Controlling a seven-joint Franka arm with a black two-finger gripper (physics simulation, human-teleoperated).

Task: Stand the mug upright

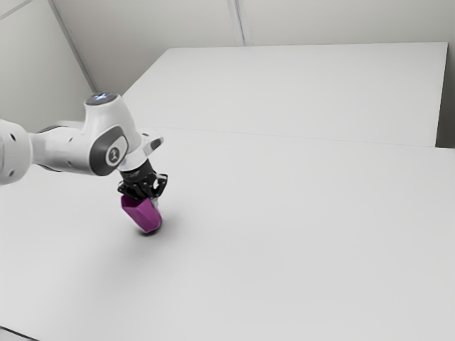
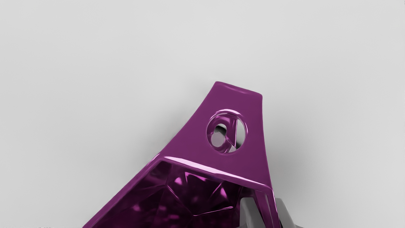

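Observation:
In the exterior view my gripper [image 1: 154, 200] points down at the rim of the purple mug [image 1: 141, 213]. The mug is tilted, its mouth facing up toward the exterior view's left and its base low near the table, over a small dark shadow. Whether the base touches is hard to tell. In the wrist view the purple mug [image 2: 193, 142] shows its dark faceted inside and a flat part with a round hole. One finger of my gripper [image 2: 269, 210] is inside the mouth and the other outside, with the mug's wall held between them.
The white table [image 1: 284, 249] stretches widely around the mug. Behind it a second white surface [image 1: 306, 89] stands toward the back wall. A thin dark line crosses the exterior view's lower left corner.

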